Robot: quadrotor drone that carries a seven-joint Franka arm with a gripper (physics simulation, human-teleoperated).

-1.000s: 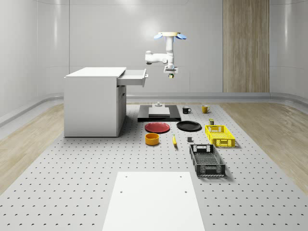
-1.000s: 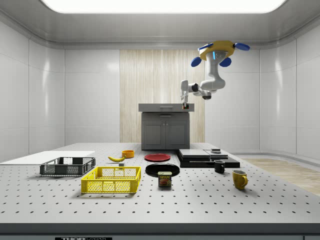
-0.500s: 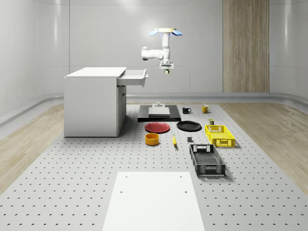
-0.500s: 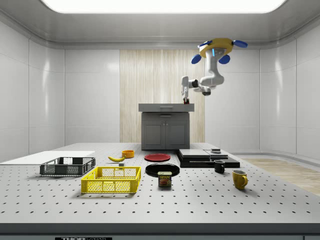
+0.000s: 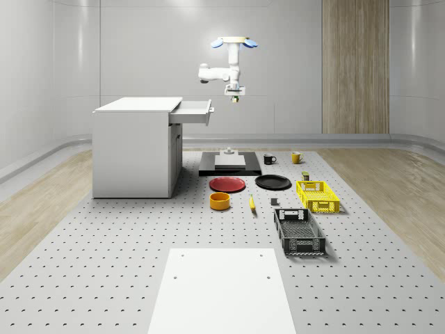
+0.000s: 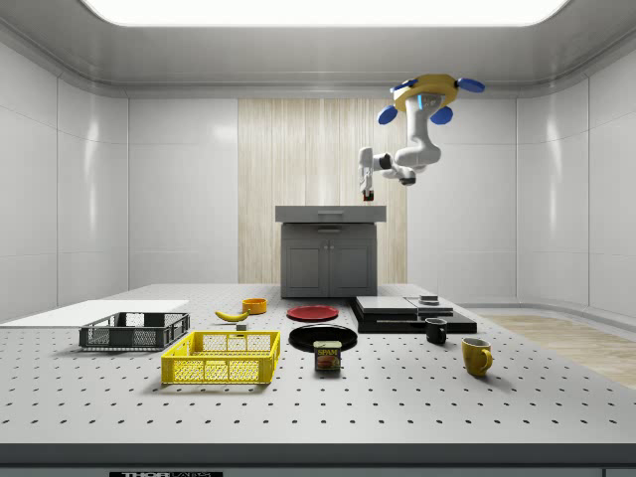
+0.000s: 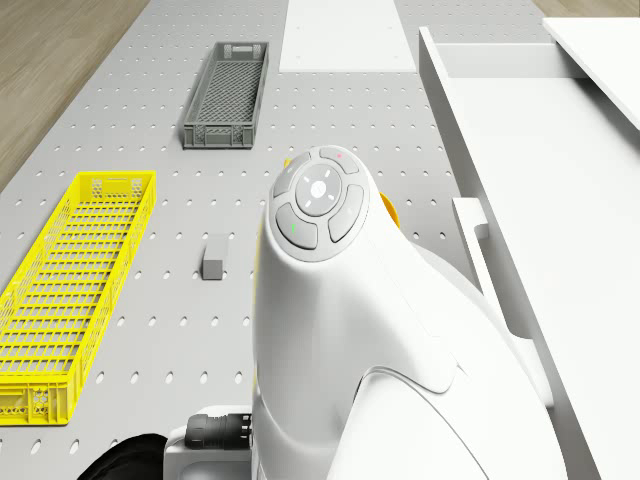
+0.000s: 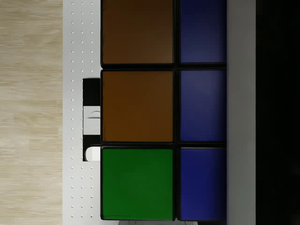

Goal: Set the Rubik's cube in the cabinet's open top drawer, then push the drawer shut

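The drone (image 5: pixel 234 43) hovers just off the open drawer (image 5: pixel 192 110) atop the cabinet (image 5: pixel 136 148).

Yellow-bodied drone (image 6: pixel 428 94) w/ blue rotors, glossy white arm (image 7: pixel 350 330).

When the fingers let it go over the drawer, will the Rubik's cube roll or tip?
Probably not: the Rubik's cube shows flat square faces, so it should land and settle, perhaps bouncing a little. It looks rigid. The open top drawer has raised walls that would likely contain it.
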